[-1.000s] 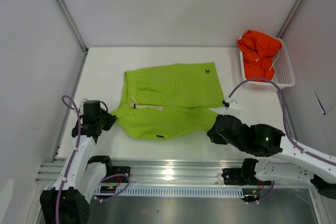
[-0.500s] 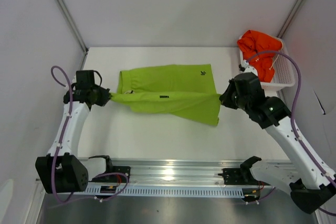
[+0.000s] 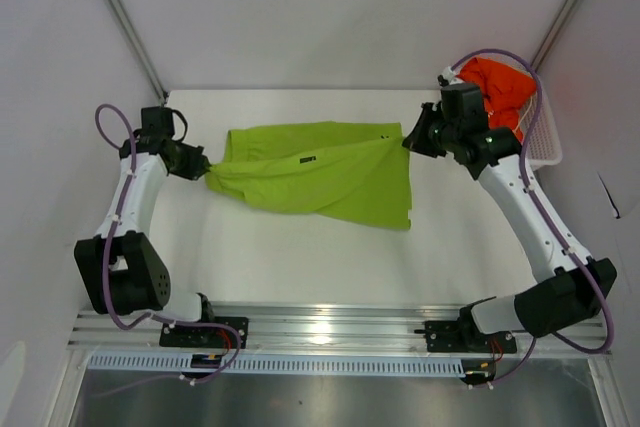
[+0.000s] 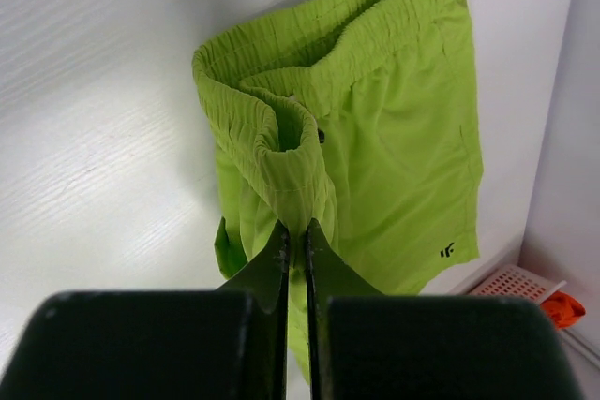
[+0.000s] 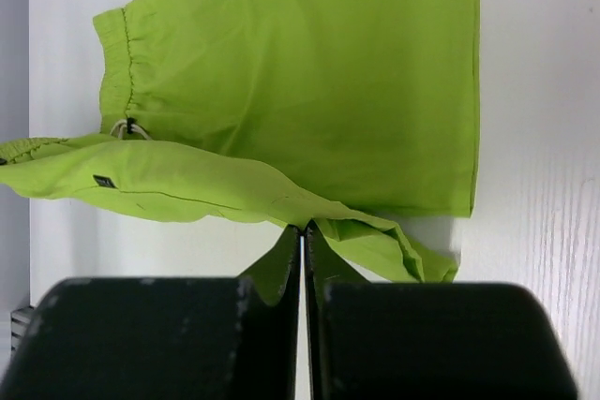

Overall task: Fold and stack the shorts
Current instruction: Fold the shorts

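With left gripper [image 3: 205, 165] clamped on the waistband end of the lime green shorts [image 3: 320, 172] at 9 o'clock and right gripper [image 3: 408, 137] pinched shut on a leg hem at 2 o'clock. Stretched between them across the table [image 3: 300, 257] (loose fold draping toward 5 o'clock). Bunched in the basket [image 3: 545, 147] further out at 2 o'clock: orange-red shorts [image 3: 500, 87].

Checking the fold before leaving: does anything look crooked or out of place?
The green shorts, pinched between the left gripper and right gripper, are folded unevenly: the upper layer slants, one corner jutting toward the near edge. The orange shorts sit crumpled in the basket.
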`<move>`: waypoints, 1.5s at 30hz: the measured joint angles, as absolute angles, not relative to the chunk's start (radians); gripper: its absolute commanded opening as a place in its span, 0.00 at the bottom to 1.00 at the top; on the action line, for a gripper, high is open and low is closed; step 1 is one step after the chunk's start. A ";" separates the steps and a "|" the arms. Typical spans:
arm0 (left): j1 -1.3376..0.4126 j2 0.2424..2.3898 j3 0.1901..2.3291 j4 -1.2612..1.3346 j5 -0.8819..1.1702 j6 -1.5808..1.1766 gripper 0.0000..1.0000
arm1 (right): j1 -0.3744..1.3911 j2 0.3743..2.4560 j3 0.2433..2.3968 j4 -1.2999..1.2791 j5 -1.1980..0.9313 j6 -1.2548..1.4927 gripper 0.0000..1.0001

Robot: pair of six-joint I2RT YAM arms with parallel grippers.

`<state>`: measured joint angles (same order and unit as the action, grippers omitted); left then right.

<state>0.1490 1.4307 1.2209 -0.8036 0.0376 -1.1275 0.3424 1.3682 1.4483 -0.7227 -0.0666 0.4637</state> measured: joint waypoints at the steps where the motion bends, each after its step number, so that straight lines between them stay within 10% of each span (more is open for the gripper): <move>1: 0.150 1.449 1.242 -0.804 0.042 -1.128 0.00 | 0.335 1.387 1.470 -0.720 -0.077 0.459 0.00; 38: 0.183 1.975 1.628 -0.490 0.267 -1.411 0.01 | 0.105 2.177 2.149 -0.545 -0.424 0.466 0.00; 40: 0.182 2.014 1.644 -0.443 0.268 -1.425 0.19 | 0.101 2.227 2.178 -0.514 -0.437 0.479 0.00; 42: 0.179 2.054 1.660 -0.393 0.268 -1.436 0.72 | 0.098 2.290 2.220 -0.477 -0.440 0.498 0.06; 43: 0.178 2.075 1.669 -0.360 0.268 -1.436 0.89 | 0.097 2.320 2.238 -0.459 -0.439 0.506 0.16; 45: 0.175 2.122 1.690 -0.280 0.270 -1.443 0.99 | 0.096 2.376 2.265 -0.412 -0.435 0.537 0.72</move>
<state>0.1745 2.1223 1.6897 -0.2802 0.2703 -1.4429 0.0959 2.3760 2.2650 -0.4122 -0.4347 0.5369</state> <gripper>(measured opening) 0.897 0.236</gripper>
